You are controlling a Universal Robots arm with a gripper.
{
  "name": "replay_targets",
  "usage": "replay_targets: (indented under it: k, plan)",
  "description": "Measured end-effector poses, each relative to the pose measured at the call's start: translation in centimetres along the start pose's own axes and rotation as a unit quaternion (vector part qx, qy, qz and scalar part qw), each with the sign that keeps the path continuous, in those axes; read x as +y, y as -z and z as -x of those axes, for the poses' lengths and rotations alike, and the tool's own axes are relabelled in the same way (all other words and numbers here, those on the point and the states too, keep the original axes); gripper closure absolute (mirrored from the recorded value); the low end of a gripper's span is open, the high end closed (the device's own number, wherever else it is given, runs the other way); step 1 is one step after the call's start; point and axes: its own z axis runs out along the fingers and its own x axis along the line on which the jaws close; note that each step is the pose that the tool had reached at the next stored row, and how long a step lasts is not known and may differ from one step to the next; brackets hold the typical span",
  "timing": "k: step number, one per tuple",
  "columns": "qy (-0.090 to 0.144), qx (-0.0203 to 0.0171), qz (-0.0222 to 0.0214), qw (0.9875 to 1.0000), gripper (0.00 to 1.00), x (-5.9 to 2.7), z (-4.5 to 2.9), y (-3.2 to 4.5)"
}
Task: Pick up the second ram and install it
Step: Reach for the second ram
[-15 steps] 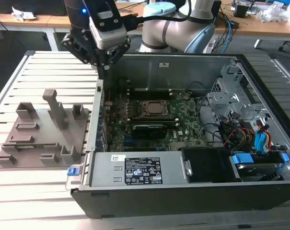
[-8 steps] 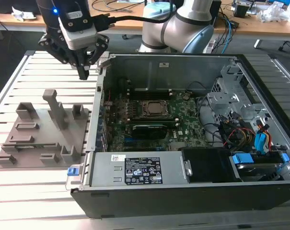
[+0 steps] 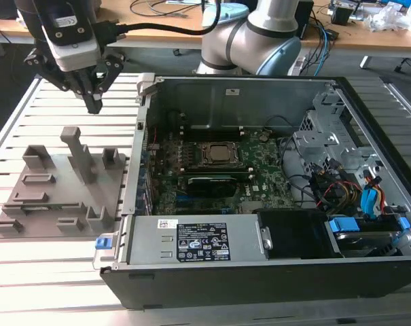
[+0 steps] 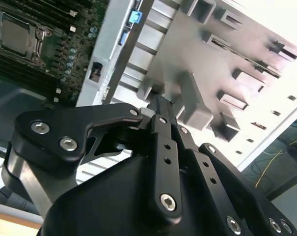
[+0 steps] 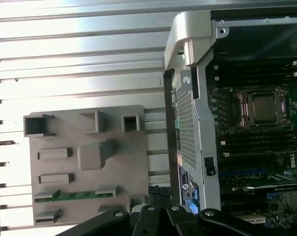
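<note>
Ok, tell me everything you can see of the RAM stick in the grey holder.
The ram stick is a thin, narrow green board strip, apparently on edge in a long slot of the grey plastic holder, its ends between two raised grey clips. Only the holder touches it; the shut gripper hangs clear of it.

The second ram (image 5: 74,195) lies in the grey fixture (image 5: 65,137) beside the computer case (image 5: 197,98).

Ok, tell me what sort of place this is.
Probably a robotics lab: an open computer case on a slatted table, a grey parts fixture beside it, and cable-strewn desks behind.
</note>
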Motion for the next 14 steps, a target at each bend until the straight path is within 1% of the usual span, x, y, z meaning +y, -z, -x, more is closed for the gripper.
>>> replay_targets:
  k: [2, 4, 8, 10, 13, 14]
  plan:
    - [0.0, 0.0, 0.0, 1.0, 0.89, -0.05, -0.65, 0.01]
    - [0.0, 0.0, 0.0, 1.0, 0.89, -0.12, -1.52, 0.03]
    - [0.0, 0.0, 0.0, 1.0, 0.89, -0.21, -2.73, 0.05]
    - [0.0, -0.0001, 0.0, 1.0, 0.89, -0.28, -3.66, 0.06]
    - [0.0, -0.0001, 0.0, 1.0, 0.89, -0.34, -4.53, 0.07]
    - [0.0, -0.0001, 0.0, 1.0, 0.89, -0.39, -5.23, 0.08]
